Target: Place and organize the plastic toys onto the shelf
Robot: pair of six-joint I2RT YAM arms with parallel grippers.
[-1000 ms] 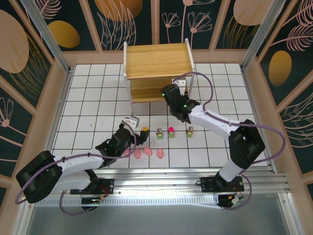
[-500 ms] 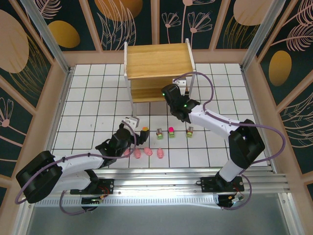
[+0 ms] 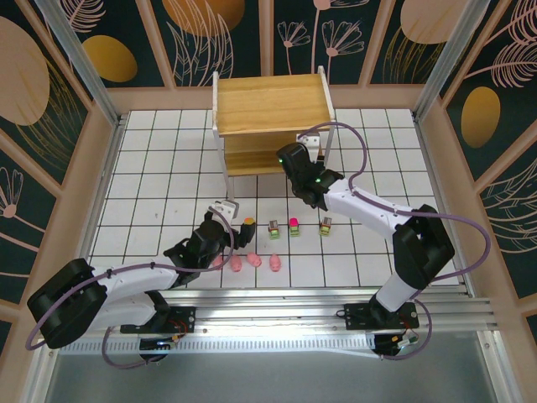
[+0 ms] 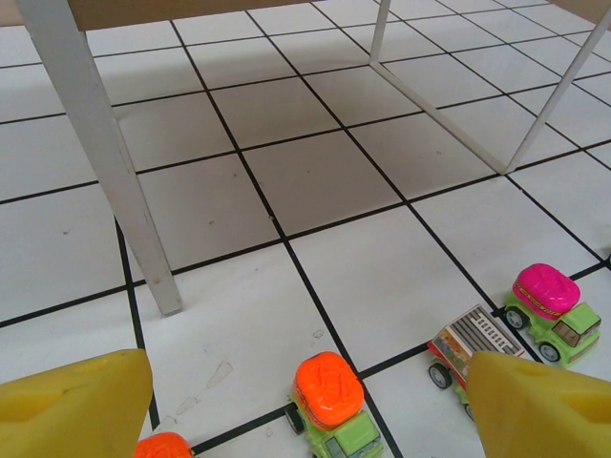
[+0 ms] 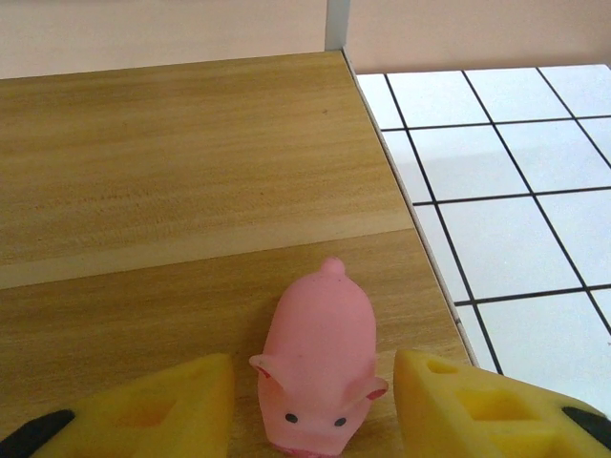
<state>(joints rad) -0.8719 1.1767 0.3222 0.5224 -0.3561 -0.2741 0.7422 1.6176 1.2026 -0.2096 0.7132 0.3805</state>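
Right gripper (image 5: 313, 386): jaws parted, with a gap on either side of one pink pig (image 5: 320, 348) that stood on the shelf (image 5: 143, 191), lower board, near its edge.

Left gripper (image 4: 305, 391): spread wide and empty over an orange-topped truck (image 4: 326, 382) on the table (image 3: 159, 159).

Pig judged light, smooth and rounded, so probably slippery; pinch across the flanks.

Count:
- Pigs: one shelved, three certain on the table, perhaps a fourth.
- Trucks: five.
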